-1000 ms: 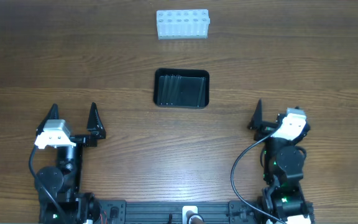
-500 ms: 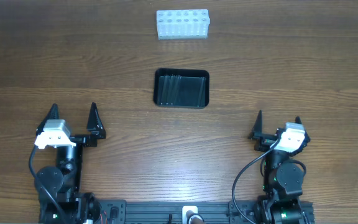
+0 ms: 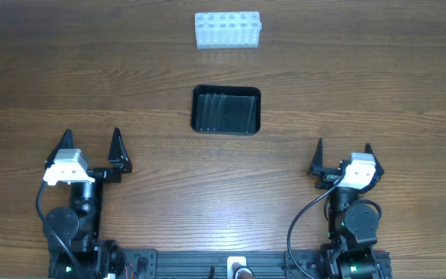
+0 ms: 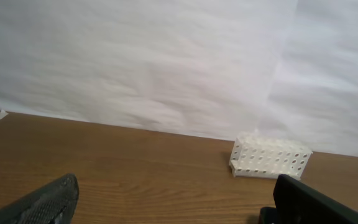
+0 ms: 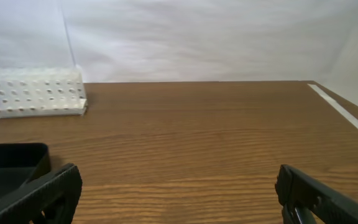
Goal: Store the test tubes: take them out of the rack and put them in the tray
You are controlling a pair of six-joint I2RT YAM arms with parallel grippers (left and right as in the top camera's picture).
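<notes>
While both arms sat well above the table near their bases, the left gripper and the right gripper were each spread wide, with nothing between the fingers.

Key geometry: the white perforated plastic test-tube rack sat at the far edge of the brown wooden table, ahead of both grippers and well apart from them. Its long axis ran side to side across the table. The black rectangular plastic tray lay between the rack and the arm bases, on the same centre line, near the rack but not touching it. Both sat roughly midway between the two arms, so neither arm was clearly nearer. The left would have to reach forward and inward to its right, the right forward and inward to its left.

Appearance: the rack was upright, with rows of round holes on top and on its side walls. No tube tops showed above it in either wrist view, and from above the holes looked vacant, though I couldn't rule out a clear tube sitting deep. Several clear tubes lay flat in the tray, side by side, long axes apparently running near-to-far.

My read: the transfer was done or close to it — worth checking the rack before calling it.
</notes>
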